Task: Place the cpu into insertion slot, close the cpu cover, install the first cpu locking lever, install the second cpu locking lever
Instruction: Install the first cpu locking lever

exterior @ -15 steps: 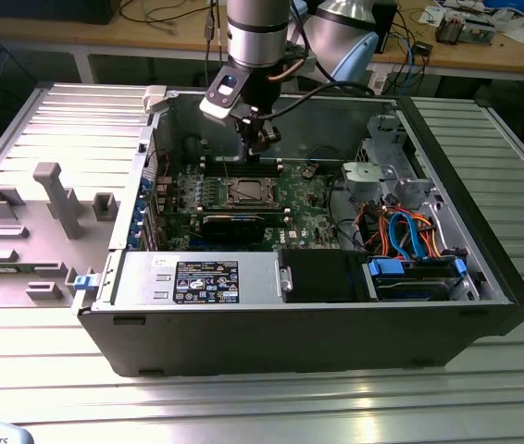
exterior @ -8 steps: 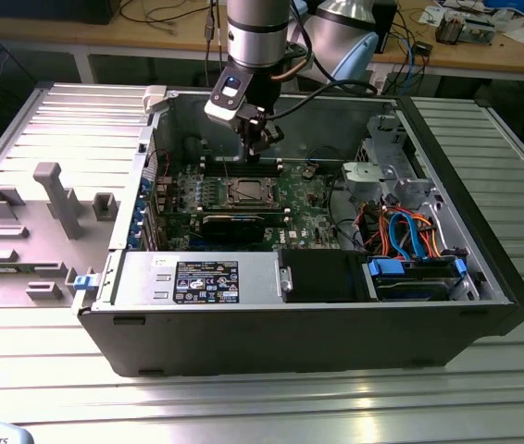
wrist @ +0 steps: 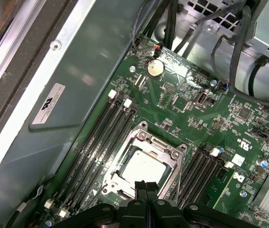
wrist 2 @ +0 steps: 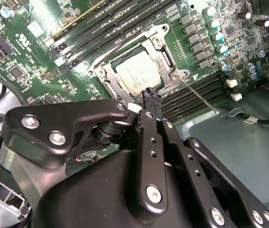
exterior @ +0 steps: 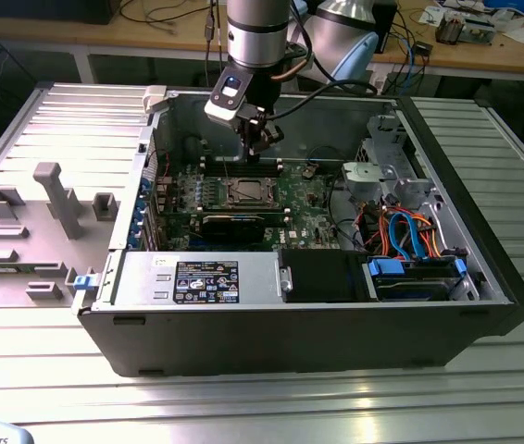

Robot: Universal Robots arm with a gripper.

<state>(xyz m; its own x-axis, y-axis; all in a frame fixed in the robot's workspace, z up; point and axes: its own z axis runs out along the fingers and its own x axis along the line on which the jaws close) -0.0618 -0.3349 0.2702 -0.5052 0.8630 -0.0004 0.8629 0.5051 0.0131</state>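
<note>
The cpu lies flat in the insertion slot on the green board, silvery top facing up. The cpu cover lies down over it, framing its top; the first wrist view shows the cpu and the cover the same way. A thin lever rod sticks out from one corner of the socket. My gripper hangs just above the socket's edge, fingers shut together with nothing between them. It appears in the first wrist view and, from outside, above the board.
Long memory slots flank the socket on both sides. A black expansion card lies in front of it. The case walls, a drive cage with blue cables and a grey fixture plate surround the work area.
</note>
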